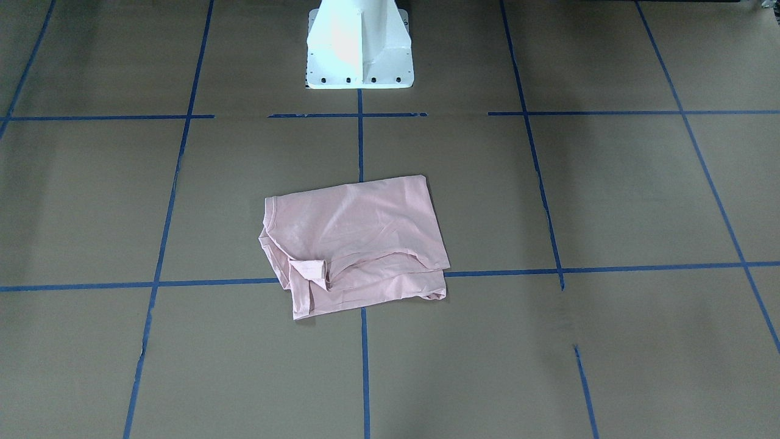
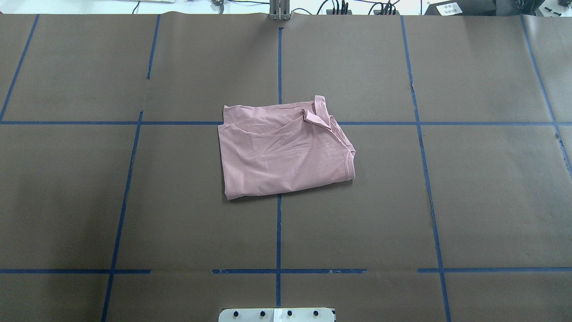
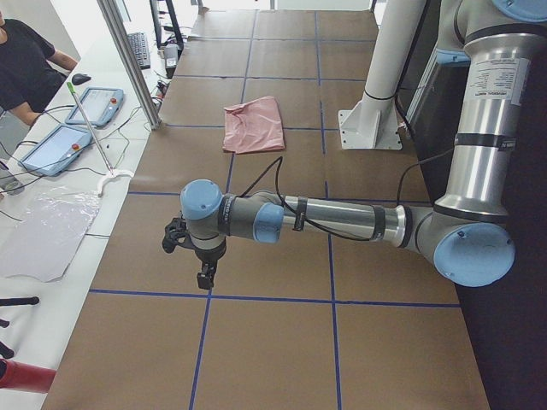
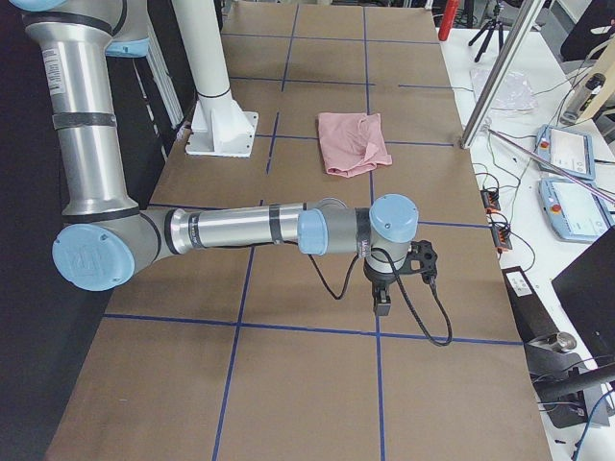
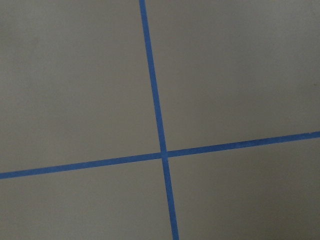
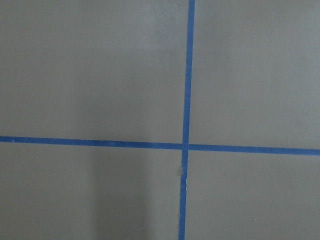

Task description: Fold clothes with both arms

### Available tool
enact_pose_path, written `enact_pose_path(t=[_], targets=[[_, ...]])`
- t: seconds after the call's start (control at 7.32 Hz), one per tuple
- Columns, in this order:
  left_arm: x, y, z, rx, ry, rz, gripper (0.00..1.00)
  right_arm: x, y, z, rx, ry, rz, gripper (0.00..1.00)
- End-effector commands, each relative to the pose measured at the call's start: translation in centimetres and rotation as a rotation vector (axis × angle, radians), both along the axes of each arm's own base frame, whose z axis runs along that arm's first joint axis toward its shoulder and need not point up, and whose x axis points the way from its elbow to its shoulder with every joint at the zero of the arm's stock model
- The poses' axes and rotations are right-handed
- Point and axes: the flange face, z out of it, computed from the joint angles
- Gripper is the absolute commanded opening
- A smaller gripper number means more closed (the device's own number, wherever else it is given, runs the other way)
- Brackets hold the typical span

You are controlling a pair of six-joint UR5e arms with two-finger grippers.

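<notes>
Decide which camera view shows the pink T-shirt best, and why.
The overhead exterior view: the pink T-shirt lies folded, central, whole and large. The front-facing view shows it nearly as well. Both side views show it small and far off. The wrist views miss it.

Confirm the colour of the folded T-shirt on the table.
The T-shirt is pale pink; clearest in the overhead exterior view.

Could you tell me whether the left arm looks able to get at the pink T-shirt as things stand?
Probably yes. The T-shirt lies uncovered on the table, nothing on it. The left arm is stretched over bare table towards the robot's left end, and nothing stands between them.
</notes>
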Motion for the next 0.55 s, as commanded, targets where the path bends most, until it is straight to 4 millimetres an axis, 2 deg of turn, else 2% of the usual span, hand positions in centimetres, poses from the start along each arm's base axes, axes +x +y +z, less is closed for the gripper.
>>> enact_pose_path(t=[0.0,0.14,0.41], targets=[[-0.2,0.9,2.6,-0.003,-0.006,0.050,1.00,-0.5,1.4,3.5,-0.073,-0.001,-0.007,1.00],[-0.2,1.2,3.0,-0.011,-0.006,0.051,1.00,-1.3,1.5,5.8,-0.117,0.003,-0.023,1.00],[-0.2,1.3,3.1,-0.013,-0.006,0.051,1.00,-1.7,1.4,6.1,-0.096,0.005,-0.025,1.00]])
